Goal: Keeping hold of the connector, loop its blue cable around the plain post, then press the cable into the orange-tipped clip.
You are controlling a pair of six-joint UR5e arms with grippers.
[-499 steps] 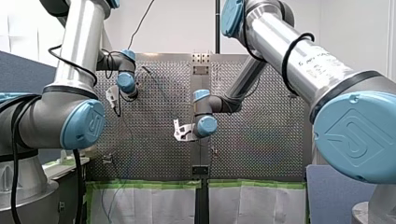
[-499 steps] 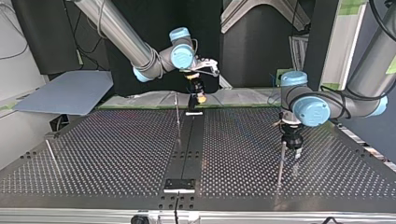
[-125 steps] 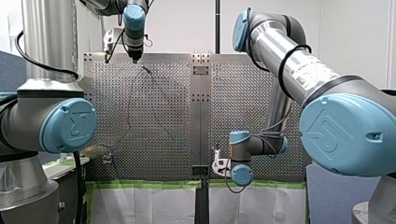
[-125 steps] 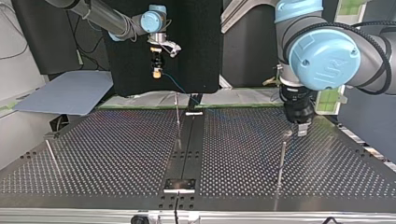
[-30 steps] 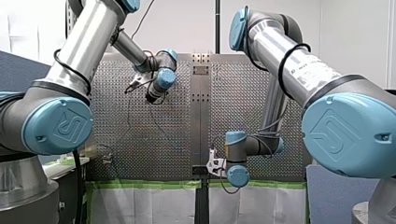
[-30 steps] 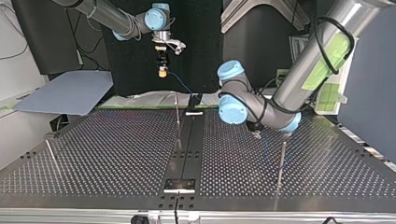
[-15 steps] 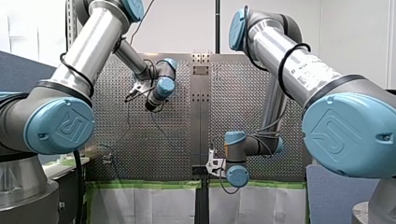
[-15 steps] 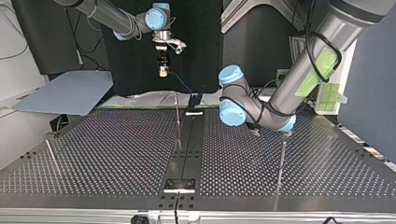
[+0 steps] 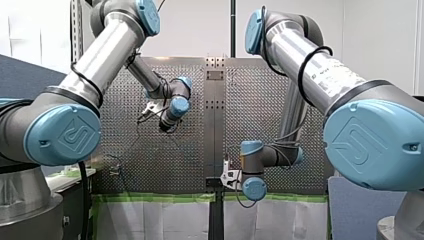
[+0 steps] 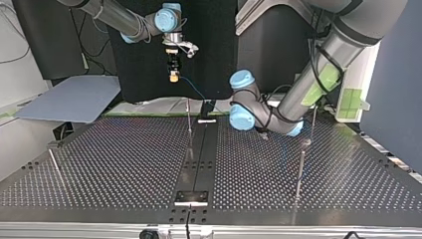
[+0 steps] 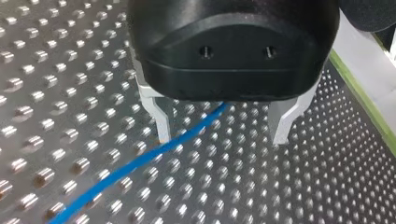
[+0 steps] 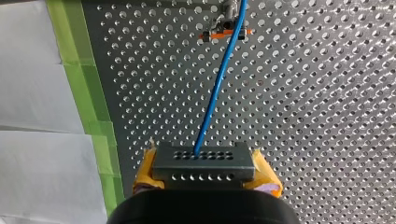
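Note:
My right gripper (image 12: 204, 176) has yellow pads and is shut on a grey connector (image 12: 203, 161). The blue cable (image 12: 215, 93) leaves the connector and runs straight ahead to an orange-tipped clip (image 12: 219, 33), crossing it. In the top view my right gripper (image 10: 173, 75) hangs high over the table's far edge, and the cable (image 10: 193, 90) slopes down from it. My left gripper (image 11: 222, 139) hovers low over the perforated plate (image 11: 70, 116), its metal fingers (image 11: 161, 121) open. The cable (image 11: 154, 154) lies on the plate between them, near one finger. A plain post (image 10: 300, 169) stands at the top view's right.
Two more thin posts stand on the plate, one (image 10: 189, 119) near the centre strip and one (image 10: 53, 163) at the top view's left. Green tape (image 12: 91, 107) and white sheets border the plate's edge. A grey panel (image 10: 69, 99) lies beyond the far left corner.
My left arm's wrist has swung lower and slightly right in the front view, bringing its gripper down over the plate. My right arm has held still with the connector.

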